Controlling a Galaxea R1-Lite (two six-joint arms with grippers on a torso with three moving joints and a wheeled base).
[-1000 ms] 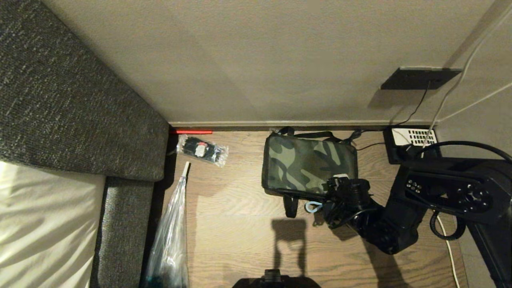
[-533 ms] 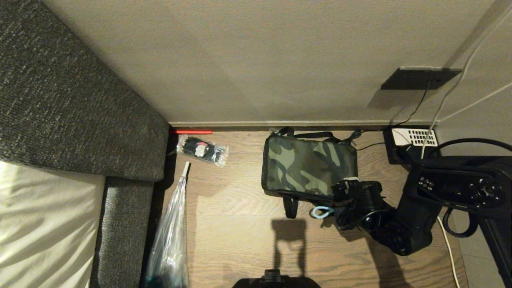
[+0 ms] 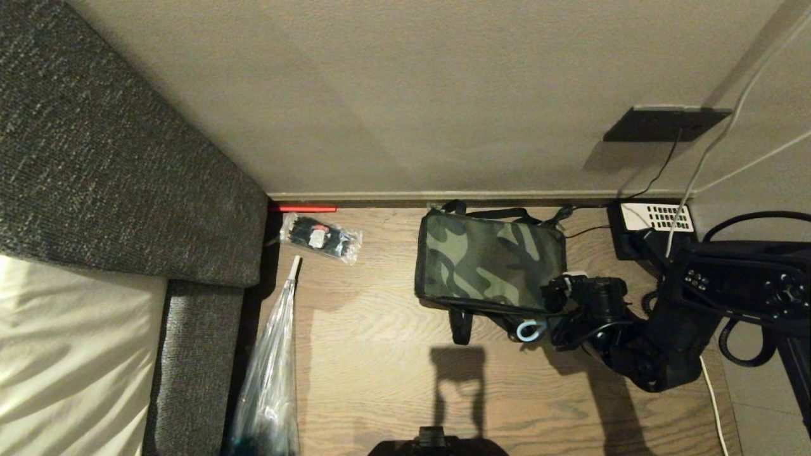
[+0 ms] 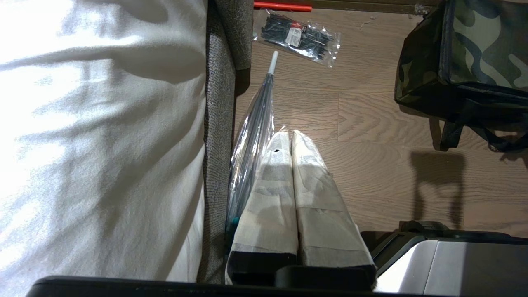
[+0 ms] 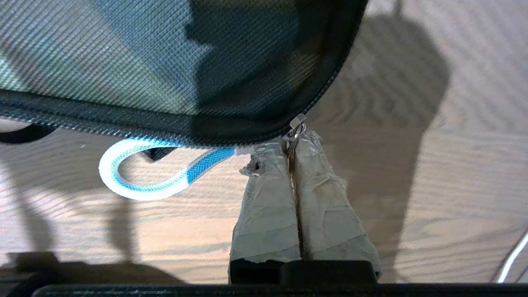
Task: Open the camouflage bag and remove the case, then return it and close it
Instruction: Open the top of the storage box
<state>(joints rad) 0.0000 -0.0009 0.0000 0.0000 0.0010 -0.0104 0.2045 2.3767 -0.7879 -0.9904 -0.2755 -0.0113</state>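
Two claws show, and only one is working. At nine o'clock in the head view lies the bed (image 3: 70,342); beside it a plastic-wrapped umbrella (image 3: 269,373) and a clear packet of cable ties (image 3: 320,239). The left claw (image 4: 293,138) hangs parked near the umbrella, pads pressed together on nothing. The camouflage bag (image 3: 488,263) sits partly unzipped on the wooden floor (image 3: 380,380) at about one o'clock, against the wall. The right claw (image 5: 293,142) is pinched tight on the zipper pull ring (image 5: 293,136) at the bag's near-right corner. The bag looks soft and light, so it may drag; the ring is the sensible hold. Only the right wrist view shows this pinch and the blue-white cord loop (image 5: 140,187) clearly; the head view alone shows the telephone (image 3: 649,228) at three o'clock.
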